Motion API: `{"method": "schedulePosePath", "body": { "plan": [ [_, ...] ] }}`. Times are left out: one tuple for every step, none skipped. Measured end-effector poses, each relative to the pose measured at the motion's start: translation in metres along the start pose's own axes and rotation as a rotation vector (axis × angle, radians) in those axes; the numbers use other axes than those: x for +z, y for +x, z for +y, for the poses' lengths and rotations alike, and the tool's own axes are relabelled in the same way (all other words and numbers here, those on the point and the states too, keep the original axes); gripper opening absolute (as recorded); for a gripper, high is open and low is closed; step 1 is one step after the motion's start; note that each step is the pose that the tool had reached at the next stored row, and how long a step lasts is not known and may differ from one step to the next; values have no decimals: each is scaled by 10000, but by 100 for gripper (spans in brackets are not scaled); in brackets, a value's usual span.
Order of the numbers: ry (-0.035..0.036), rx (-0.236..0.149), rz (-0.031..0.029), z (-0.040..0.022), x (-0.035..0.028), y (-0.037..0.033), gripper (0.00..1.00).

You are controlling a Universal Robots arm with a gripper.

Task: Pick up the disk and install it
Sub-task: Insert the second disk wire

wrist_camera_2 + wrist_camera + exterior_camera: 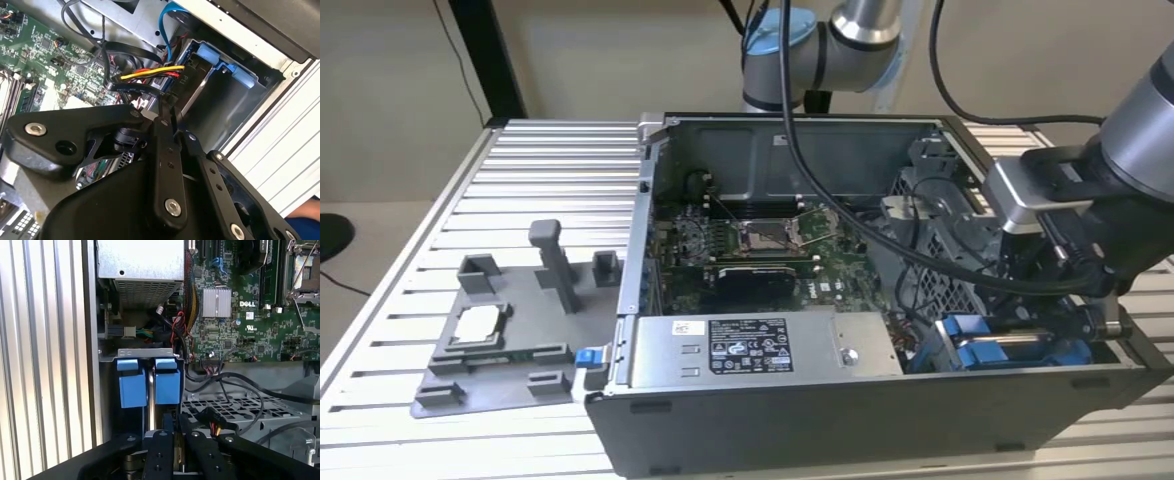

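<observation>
Claw (174,440), fingers together, holding nothing, hovers just beside the disk (148,385) seated in the computer case (854,420).

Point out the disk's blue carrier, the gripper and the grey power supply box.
disk (148,382), first wrist view, blue carrier tabs.
gripper (176,432), first wrist view, between its fingertips.
power supply box (761,345), exterior view, its labelled top.

A robotics lab or test workshop: an open computer case (854,260) lies on a ribbed aluminium table (520,190), a grey parts holder (507,330) sits beside the case, and a bare wall (587,50) stands behind it.
</observation>
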State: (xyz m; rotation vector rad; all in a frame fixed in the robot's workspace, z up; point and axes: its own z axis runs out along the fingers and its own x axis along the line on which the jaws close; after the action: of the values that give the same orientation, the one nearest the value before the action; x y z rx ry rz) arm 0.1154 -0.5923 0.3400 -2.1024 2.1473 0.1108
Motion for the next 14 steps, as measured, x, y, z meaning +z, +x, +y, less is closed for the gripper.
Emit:
{"method": "schedulePosePath", "body": {
  "plan": [
    [0,1,-1,0,-9,-1,0],
    [0,1,-2,0,-13,-2,0],
    [0,1,-3,0,-13,-2,0],
    [0,0,-4,0,-13,-2,0],
    [0,1,-4,0,-13,-2,0],
    [0,0,0,0,-15,-2,0],
    [0,0,-1,0,-14,-2,0],
    [7,0,0,0,-14,-2,0],
    [12,-1,1,0,-14,-2,0],
    [13,-2,1,0,-13,-2,0],
    [14,-2,1,0,-11,-2,0],
    [14,-2,1,0,-9,-1,0],
    [14,-1,-1,0,-6,-1,0],
    [14,-1,-1,0,-3,0,0]
  ]
}}
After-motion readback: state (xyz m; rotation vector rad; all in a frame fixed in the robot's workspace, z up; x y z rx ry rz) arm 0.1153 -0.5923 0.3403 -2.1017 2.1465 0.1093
